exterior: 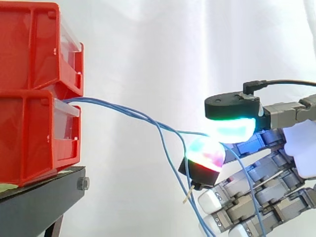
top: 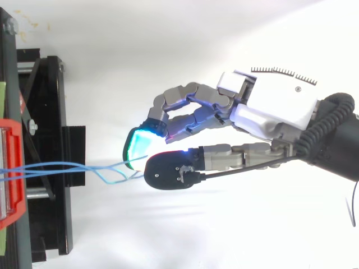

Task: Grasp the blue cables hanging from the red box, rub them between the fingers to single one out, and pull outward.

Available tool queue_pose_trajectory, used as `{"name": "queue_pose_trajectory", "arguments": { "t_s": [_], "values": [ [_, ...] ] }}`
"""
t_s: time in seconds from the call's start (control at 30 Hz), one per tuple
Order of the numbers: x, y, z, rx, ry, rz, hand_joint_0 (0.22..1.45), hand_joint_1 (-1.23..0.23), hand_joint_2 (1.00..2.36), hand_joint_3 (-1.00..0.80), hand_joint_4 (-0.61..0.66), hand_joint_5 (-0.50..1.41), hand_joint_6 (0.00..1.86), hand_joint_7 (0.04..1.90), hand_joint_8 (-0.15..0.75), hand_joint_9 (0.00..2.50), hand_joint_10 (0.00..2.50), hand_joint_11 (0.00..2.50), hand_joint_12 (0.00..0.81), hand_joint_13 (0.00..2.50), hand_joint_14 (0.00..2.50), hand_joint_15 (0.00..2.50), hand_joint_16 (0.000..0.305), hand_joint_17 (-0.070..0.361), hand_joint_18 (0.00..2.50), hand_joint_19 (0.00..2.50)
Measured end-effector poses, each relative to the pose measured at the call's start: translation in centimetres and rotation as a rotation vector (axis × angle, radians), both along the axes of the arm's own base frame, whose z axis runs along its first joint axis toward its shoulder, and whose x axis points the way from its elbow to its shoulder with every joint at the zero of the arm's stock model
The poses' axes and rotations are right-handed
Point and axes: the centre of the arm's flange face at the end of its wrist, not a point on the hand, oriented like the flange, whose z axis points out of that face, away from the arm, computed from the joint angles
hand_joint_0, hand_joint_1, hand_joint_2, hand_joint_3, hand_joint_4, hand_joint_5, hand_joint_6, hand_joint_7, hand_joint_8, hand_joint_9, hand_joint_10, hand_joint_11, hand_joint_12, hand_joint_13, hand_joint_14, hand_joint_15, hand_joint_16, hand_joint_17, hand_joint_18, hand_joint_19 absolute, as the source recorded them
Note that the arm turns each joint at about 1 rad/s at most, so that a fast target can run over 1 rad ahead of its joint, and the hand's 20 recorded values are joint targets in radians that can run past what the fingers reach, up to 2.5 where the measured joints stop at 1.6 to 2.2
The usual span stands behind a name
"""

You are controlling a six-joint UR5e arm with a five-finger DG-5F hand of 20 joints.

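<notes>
Thin blue cables run out of the lower red bin and stretch rightward to the hand. Its thumb pad, glowing green and cyan, presses against a red-magenta glowing fingertip, and one of the cables is pinched between them. Past the pinch, one loose cable end droops down in front of the other curled fingers. In the top view the cables leave the bin at the left edge and converge at the glowing pads.
A second red bin is stacked on the lower one, both on a black stand. A white curtain is behind. The stand's frame lies left of the hand in the top view.
</notes>
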Motion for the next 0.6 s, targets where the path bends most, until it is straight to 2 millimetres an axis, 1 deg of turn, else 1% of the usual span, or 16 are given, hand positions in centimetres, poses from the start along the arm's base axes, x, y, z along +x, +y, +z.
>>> {"name": "queue_pose_trajectory", "arguments": {
  "t_s": [0.33, 0.6],
  "values": [
    [-0.05, 0.01, -0.04, -0.042, 0.022, 0.012, 0.58, -0.74, 1.00, 0.00, 0.14, -0.12, 0.84, 1.02, 0.282, 0.76, 0.00, 0.32, 0.393, 0.55, 0.01, 0.19, 0.059, 0.132, 0.49, 0.29],
    [-0.75, -0.18, -0.23, -0.089, 0.094, 0.024, 0.58, -0.74, 1.00, 0.00, 0.14, -0.12, 0.84, 1.03, 0.284, 0.76, 0.01, 0.33, 0.394, 0.55, 0.01, 0.19, 0.059, 0.132, 0.49, 0.29]
  ]
}}
